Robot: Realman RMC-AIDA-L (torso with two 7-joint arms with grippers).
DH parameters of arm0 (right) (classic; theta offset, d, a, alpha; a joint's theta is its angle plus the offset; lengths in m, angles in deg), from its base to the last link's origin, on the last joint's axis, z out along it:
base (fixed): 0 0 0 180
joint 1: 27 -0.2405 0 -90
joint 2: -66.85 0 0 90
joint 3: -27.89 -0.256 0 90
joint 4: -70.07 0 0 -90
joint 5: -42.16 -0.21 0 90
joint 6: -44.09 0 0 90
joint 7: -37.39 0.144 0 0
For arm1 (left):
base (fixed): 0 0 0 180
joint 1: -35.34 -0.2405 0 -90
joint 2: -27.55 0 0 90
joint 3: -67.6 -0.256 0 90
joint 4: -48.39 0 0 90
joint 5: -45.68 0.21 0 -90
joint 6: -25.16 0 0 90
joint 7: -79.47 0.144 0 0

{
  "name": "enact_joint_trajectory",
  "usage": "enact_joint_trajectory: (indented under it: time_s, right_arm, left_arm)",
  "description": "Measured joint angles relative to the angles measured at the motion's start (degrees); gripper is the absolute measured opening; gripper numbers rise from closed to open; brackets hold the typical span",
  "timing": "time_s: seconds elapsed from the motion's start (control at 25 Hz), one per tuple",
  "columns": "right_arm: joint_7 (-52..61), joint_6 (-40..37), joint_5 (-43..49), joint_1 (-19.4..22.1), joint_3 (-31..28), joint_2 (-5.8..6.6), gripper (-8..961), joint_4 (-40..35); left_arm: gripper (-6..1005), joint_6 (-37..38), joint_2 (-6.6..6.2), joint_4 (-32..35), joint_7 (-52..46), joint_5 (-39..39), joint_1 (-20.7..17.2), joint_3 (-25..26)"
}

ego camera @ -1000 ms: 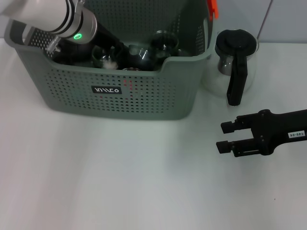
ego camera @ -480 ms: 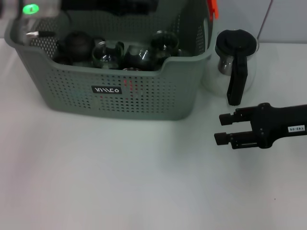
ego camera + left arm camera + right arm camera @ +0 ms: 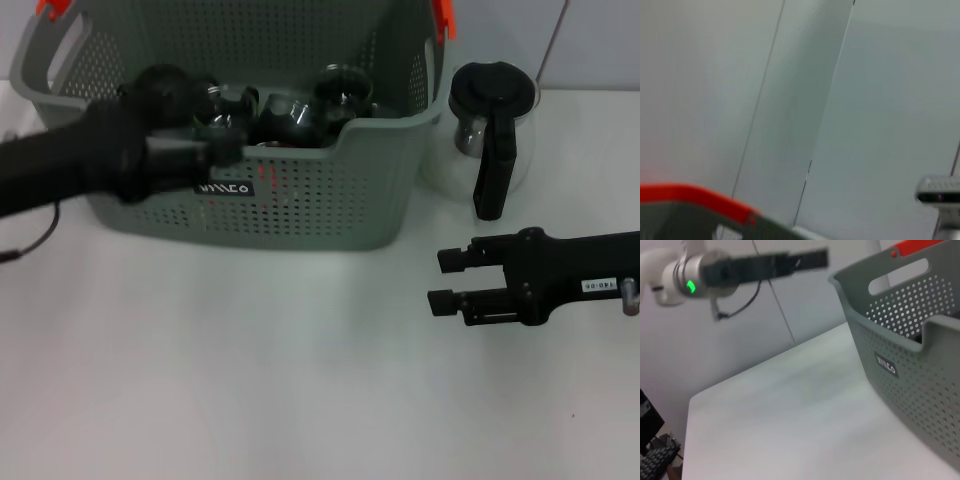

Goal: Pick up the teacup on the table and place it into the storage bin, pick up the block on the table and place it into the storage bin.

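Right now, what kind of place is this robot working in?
Probably a lab or test bench: a bare white table against plain pale wall panels, with only a grey storage bin of dark teaware and a glass pitcher set out.

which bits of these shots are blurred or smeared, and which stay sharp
Head view: the left gripper and its arm are motion-smeared across the storage bin; the right gripper and glass pitcher stay sharp. Right wrist view: the left arm is streaked. Left wrist view: soft throughout.
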Motion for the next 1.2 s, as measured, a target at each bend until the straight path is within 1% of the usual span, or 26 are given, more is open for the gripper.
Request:
enact_joint_trajectory:
  time_s: [0.08, 0.2, 0.36, 0.52, 0.72, 0.84, 1.04, 1.2]
  right_arm:
    - [-0.09, 0.0, 0.0, 0.41, 0.01, -0.18, 700, 0.12]
    - [-0.57, 0.01, -0.03, 1.27, 0.05, -0.51, 700, 0.19]
    - [-4.83, 0.41, -0.06, 2.77, -0.06, -1.2, 700, 0.26]
    - [-14.85, 1.31, -0.24, 4.13, -0.14, -1.87, 699, 2.22]
    - [-26.94, 0.41, -2.24, 5.07, -0.95, -1.97, 699, 5.92]
    - [-32.09, -0.56, -2.66, 5.59, -0.85, -1.98, 699, 6.71]
    - [-33.2, -0.73, -2.68, 5.57, -0.63, -1.98, 700, 6.85]
    - [-33.88, -1.02, -3.39, 5.74, -1.04, -1.98, 700, 6.87]
  left_arm:
    - [889, 1.43, 0.27, 0.68, 0.93, 1.57, -1.71, 0.29]
    - [889, 2.46, 0.47, 1.13, 1.21, 6.67, -2.57, 0.35]
    - [889, 2.5, 0.68, 0.02, 2.9, 14.06, -2.25, -2.01]
    - [888, 1.9, 0.77, -0.68, 5.44, 16.2, -1.35, -4.47]
    - [887, -0.35, 0.63, -0.82, 7.73, 19.58, -0.15, -6.17]
    - [887, -1.42, 0.61, -0.89, 7.78, 22.26, 0.43, -7.56]
    - [886, -1.69, 0.55, -1.21, 7.8, 26.85, 1.64, -10.55]
    - [886, -3.2, 0.5, -1.97, 7.49, 28.4, 2.21, -11.47]
